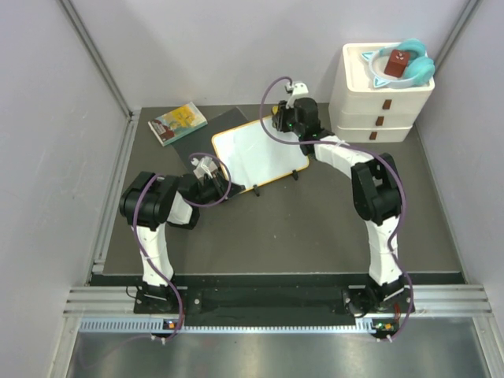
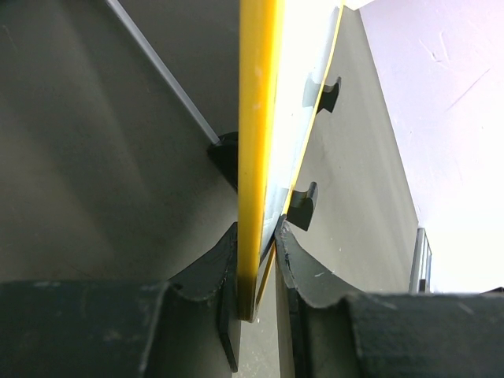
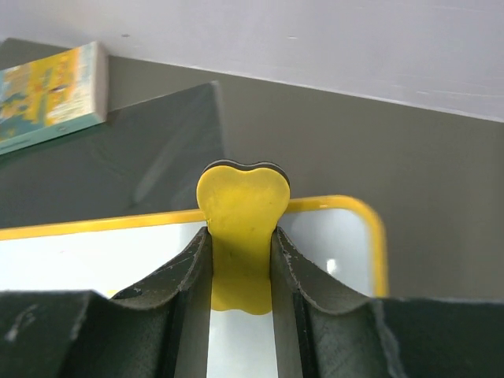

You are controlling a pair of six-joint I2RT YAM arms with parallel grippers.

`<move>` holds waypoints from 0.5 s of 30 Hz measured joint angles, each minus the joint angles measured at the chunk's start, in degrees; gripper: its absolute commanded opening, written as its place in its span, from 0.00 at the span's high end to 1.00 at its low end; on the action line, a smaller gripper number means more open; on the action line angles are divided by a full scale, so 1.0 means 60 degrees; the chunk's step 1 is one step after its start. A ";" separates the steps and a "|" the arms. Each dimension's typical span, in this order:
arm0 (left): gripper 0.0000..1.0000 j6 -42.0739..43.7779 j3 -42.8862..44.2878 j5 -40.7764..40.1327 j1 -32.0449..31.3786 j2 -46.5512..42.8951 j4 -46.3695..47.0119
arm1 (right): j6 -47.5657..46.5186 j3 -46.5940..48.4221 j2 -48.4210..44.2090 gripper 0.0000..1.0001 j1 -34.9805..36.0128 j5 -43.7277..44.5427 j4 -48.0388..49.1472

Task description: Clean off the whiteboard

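Dark tabletop [image 1: 315, 228], left claw [image 2: 254, 236] clamping whiteboard [image 1: 256, 153] edge, right claw [image 3: 241, 244] pinching yellow eraser [image 3: 242, 201]

whiteboard [image 1: 260, 153]: mid-table, its far-left part over the mat [image 1: 206, 134]
book [image 1: 177, 124]: far left, at the mat's left edge
drawer stack [image 1: 382, 102]: far-right corner of the table [image 1: 315, 228]
left gripper [image 2: 256, 252]: clamped on the whiteboard's near-left edge
right gripper [image 3: 242, 244]: above the whiteboard's far-right edge, eraser [image 3: 242, 205] between its fingers

Bright, even light; soft shadows; whiteboard [image 2: 293, 102] overexposed.
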 measured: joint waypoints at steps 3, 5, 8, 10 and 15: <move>1.00 0.0000 0.0000 0.0000 -0.0007 0.0000 0.0004 | 0.0007 -0.0095 -0.0033 1.00 -0.0382 0.0280 0.0018; 1.00 0.0000 0.0000 0.0004 -0.0011 0.0000 0.0011 | 0.0004 -0.0178 -0.0066 1.00 -0.0630 0.0444 0.0000; 1.00 0.0000 0.0018 0.0011 -0.0018 0.0000 0.0007 | -0.0004 -0.0335 -0.0138 1.00 -0.0845 0.0557 0.0033; 1.00 0.0000 0.0026 0.0026 -0.0022 0.0000 0.0004 | -0.0004 -0.0448 -0.0178 1.00 -0.0867 0.0550 0.0117; 1.00 0.0004 0.0026 0.0036 -0.0022 0.0000 -0.0033 | -0.0011 -0.0871 -0.0375 1.00 -0.0787 0.0441 0.0448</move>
